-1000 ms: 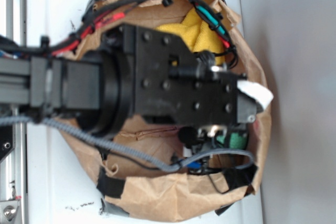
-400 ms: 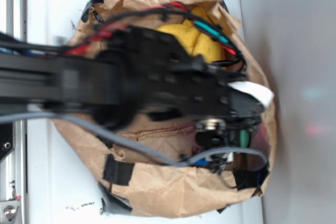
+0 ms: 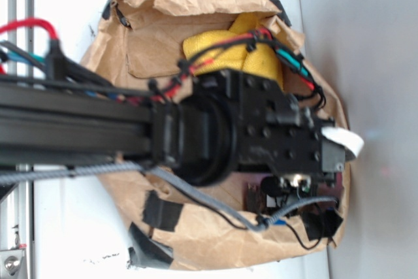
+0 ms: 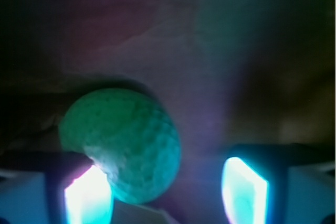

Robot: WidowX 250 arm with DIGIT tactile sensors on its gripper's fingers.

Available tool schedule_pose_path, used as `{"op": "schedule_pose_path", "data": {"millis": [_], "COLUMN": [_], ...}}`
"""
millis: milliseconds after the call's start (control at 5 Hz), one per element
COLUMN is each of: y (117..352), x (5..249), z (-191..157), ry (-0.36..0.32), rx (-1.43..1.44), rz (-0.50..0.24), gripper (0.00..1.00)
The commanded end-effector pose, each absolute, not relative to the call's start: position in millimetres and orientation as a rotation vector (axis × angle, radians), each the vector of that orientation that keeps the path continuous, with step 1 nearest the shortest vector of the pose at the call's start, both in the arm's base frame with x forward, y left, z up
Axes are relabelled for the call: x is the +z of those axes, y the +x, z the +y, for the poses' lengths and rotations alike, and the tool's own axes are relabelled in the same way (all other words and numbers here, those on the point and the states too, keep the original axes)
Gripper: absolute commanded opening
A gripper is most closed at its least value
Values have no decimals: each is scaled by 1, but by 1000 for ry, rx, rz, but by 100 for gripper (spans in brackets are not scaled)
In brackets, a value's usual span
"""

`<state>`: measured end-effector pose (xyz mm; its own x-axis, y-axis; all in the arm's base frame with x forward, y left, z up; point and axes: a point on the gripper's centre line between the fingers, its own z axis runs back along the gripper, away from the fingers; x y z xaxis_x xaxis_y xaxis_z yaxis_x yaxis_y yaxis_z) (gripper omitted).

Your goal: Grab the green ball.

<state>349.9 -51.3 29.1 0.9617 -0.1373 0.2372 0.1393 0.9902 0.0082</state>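
Note:
In the wrist view the green ball [image 4: 126,145] is a dimpled sphere filling the lower left. It lies on brown paper partly under my left finger. The lit left finger [image 4: 89,192] is right against it, and a wide gap separates it from the right finger [image 4: 244,187]. My gripper [image 4: 165,187] is open. In the exterior view the gripper [image 3: 297,184] hangs over the lower right part of the paper bag, and its black body hides the ball almost wholly.
The crumpled brown paper bag [image 3: 196,240] lies open on a white surface, with black tape patches [image 3: 162,212] on its rim. A yellow cloth [image 3: 209,47] is bunched at its upper side. Loose cables [image 3: 215,207] trail from the arm. Grey surface runs along the right.
The arm has shifted toward the bag's lower right and come down over it. More of the yellow cloth and the bag's upper inside now show.

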Motion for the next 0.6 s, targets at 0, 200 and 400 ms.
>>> {"op": "schedule_pose_path", "data": {"millis": [0,200,400], "y": [353,333,311], "x": [63,91,107], "z": [-50,-39,-28], "ry": [-33,-101,-140], "rx": [-124,-123,-100], "rz": [-319,-328,-333], "gripper": [0,0,0]}}
